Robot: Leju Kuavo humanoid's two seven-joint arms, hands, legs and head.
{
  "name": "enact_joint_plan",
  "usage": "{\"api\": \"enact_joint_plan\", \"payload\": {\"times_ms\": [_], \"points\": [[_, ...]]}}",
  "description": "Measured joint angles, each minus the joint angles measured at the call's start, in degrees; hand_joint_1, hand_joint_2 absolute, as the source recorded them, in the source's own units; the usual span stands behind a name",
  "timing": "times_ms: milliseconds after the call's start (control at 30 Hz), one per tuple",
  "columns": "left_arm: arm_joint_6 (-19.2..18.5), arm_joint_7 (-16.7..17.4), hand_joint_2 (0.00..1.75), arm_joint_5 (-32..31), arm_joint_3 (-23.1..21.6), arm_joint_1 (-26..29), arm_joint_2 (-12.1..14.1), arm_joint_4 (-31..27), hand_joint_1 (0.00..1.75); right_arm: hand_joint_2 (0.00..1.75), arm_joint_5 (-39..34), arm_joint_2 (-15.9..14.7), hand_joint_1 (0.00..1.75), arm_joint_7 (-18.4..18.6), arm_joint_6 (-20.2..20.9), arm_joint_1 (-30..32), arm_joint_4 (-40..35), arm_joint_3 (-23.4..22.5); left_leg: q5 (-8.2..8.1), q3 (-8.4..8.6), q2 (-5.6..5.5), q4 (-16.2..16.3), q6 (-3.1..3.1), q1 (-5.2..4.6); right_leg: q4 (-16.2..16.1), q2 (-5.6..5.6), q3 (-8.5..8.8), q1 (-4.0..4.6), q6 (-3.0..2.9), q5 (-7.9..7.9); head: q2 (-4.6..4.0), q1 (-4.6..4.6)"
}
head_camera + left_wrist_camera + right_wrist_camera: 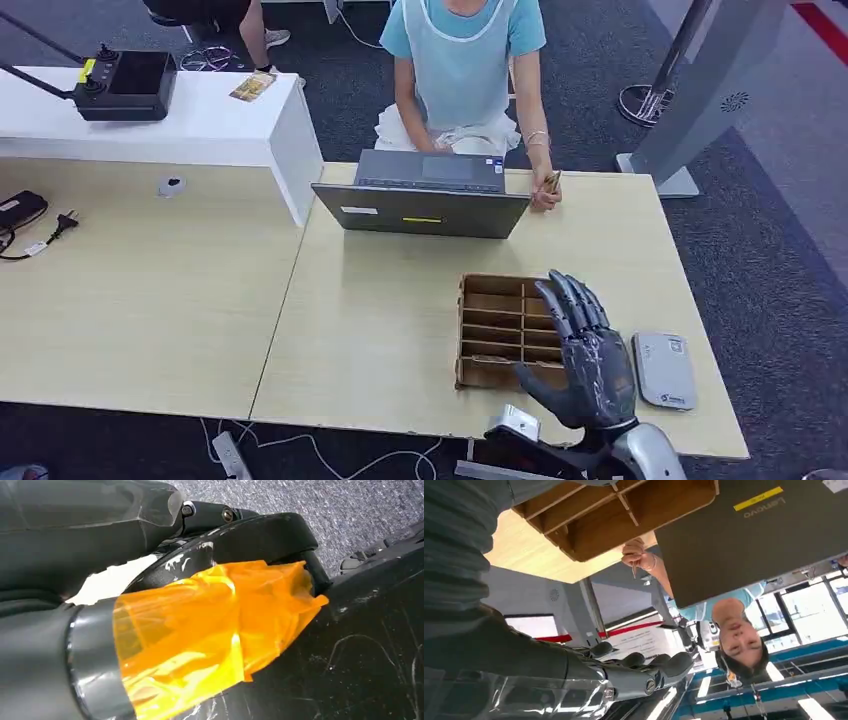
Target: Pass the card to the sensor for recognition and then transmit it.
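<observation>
Right hand (590,365) empty, fingers spread, above tray (482,330) — no card held; pickup, sensor (664,370) pass, handover all pending. Left hand's state: cannot tell.

A small tan card (552,183) is being held by a person seated at the far side of the light wooden table; it is pinched in their hand, just beside the right corner of the open laptop, standing roughly on edge above the tabletop. A flat grey card sensor (664,369) with rounded corners is lying on the table near its front right edge, just to the right of the wooden divided box and well apart from the card. The sensor's top is showing a small pale marking.
</observation>
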Motion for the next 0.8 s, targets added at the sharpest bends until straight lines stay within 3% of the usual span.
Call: {"api": "enact_joint_plan", "payload": {"times_ms": [267, 500, 800], "points": [[0.0, 0.4, 0.0, 0.0, -0.4, -0.1, 0.0, 0.0, 0.0, 1.75, 1.9, -1.7, 0.0, 3.0, 3.0, -1.9, 2.7, 2.0, 0.0, 0.0, 0.0, 0.0, 0.0, 0.0, 0.0, 0.0, 0.0, 0.0, 0.0, 0.0, 0.0, 0.0], [0.0, 1.3, 0.0, 0.0, -0.4, -0.2, 0.0, 0.0, 0.0, 1.75, 2.3, -4.0, 0.0, 8.2, 10.1, -3.0, 4.7, 3.2, 0.0, 0.0, 0.0, 0.0, 0.0, 0.0, 0.0, 0.0, 0.0, 0.0, 0.0, 0.0, 0.0, 0.0], [0.0, 1.5, 0.0, 0.0, -0.4, -0.2, -0.1, 0.0, 0.0, 1.75, 4.2, -5.6, 0.0, 11.8, 13.5, -4.1, 6.9, 3.3, 0.0, 0.0, 0.0, 0.0, 0.0, 0.0, 0.0, 0.01, -0.01, 0.0, 0.0, 0.0, 0.0, 0.0]]}}
